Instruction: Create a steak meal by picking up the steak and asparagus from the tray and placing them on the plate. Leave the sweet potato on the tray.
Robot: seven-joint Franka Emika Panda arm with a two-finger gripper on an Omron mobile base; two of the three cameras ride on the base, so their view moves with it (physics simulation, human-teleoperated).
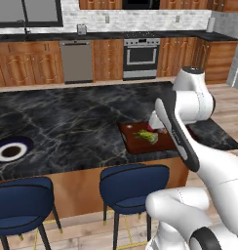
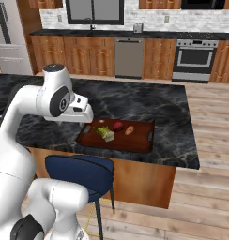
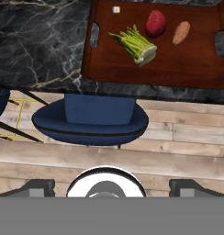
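A: Since nothing's been lifted yet, where's everything sitting?

B: All three foods are on the tray [image 3: 178,69] at the counter [image 1: 67,122] edge. In hand view the asparagus [image 3: 134,43] lies mid-tray, tips toward 10 o'clock, pale ends toward 4. The steak [image 3: 155,23] is at its 2 o'clock, just beside it, and the sweet potato [image 3: 181,32] is at 3 o'clock of the steak, apart from it.

A: And the plate?

B: The plate [image 1: 11,150] is well away along the counter, at 9 o'clock of the tray in left base view. Prob a long carry, maybe w/ a base drive.

A: Gripper?

B: The gripper [image 3: 109,186] has its fingers spread wide w/ nothing between them, hanging back over the stool [image 3: 91,121], short of the tray. I'd guess it's staged open for an approach on steak or asparagus; can't tell which.
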